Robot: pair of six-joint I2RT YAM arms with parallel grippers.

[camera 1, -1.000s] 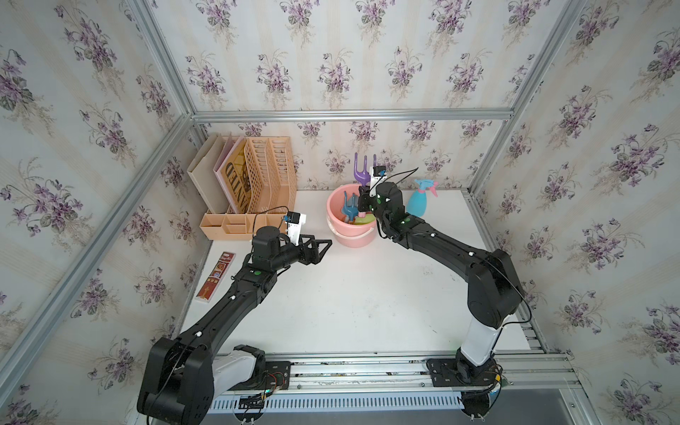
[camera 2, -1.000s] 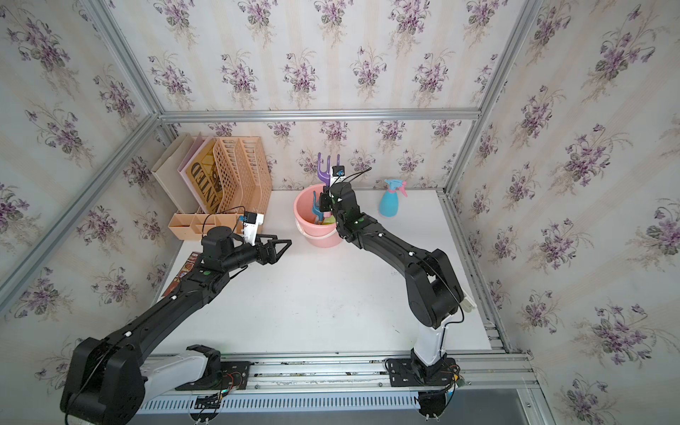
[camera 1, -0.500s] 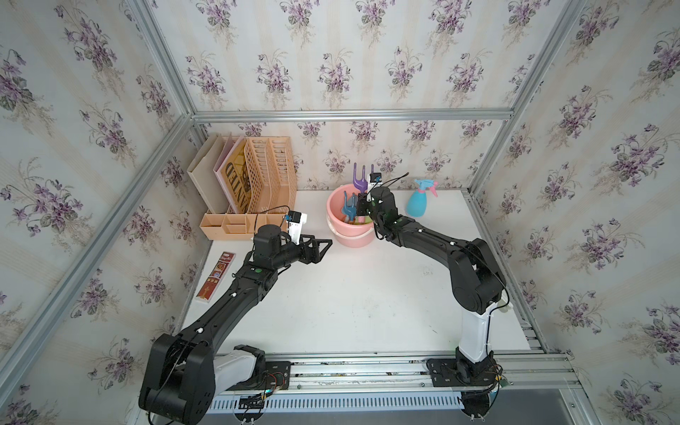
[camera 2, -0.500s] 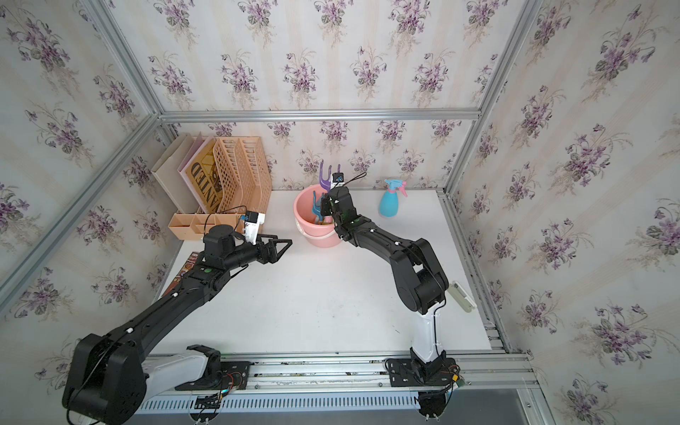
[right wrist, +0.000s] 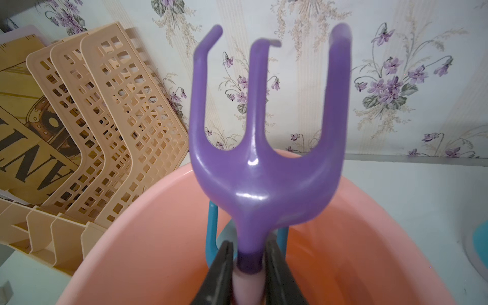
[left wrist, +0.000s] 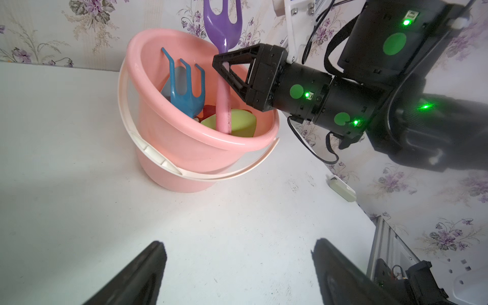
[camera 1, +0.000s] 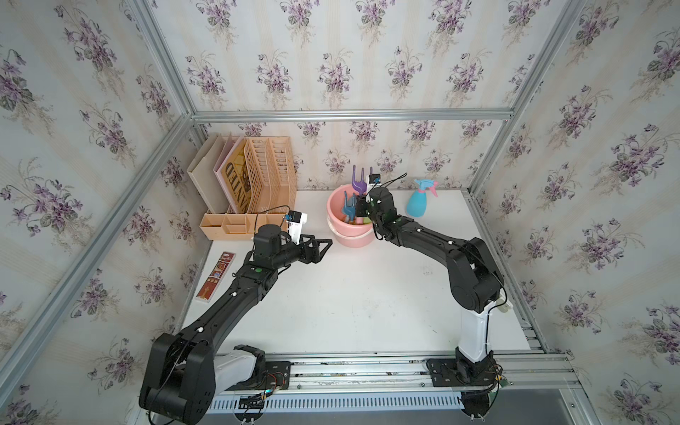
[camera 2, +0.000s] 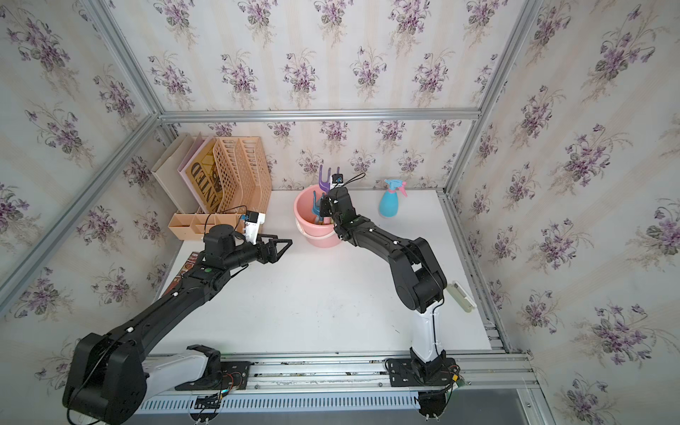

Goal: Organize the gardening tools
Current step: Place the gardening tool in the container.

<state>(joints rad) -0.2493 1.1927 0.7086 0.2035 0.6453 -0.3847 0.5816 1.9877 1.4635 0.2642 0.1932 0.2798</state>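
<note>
One tool in hand: the purple/pink fork (left wrist: 223, 29) stands tines-up in the pink bucket (left wrist: 211, 158), its pink handle reaching down beside the green shovel (left wrist: 241, 122).

- Right gripper (left wrist: 223, 64): jaws flank the handle just under the purple collar, close on both sides in the right wrist view. Cannot tell whether they pinch or have just slackened.
- Left gripper (camera 1: 323, 248): spread wide, empty, hovering above the table (camera 1: 349, 301) just beside the bucket.
- Blue fork (left wrist: 187, 97) is already in the bucket, leaning on the far wall. Something red shows low down behind it, too hidden to name.
- Spray bottle (camera 1: 419, 202) stands on the table near the bucket, apart from it.

Change against one second ago: in both top views the fork head sits lower, and the right wrist has sunk to the bucket's rim with the elbow folded closer in. The left arm, bucket and spray bottle have not shifted.

Reading: the fork now looks deep enough that the bucket can carry it, so I judge the placing nearly done, with release and a straight lift clear to follow. Risk: the tall fork may tip when freed, or the jaws may snag the collar on withdrawal. The spray bottle is the one tool I see outside the bucket.
</note>
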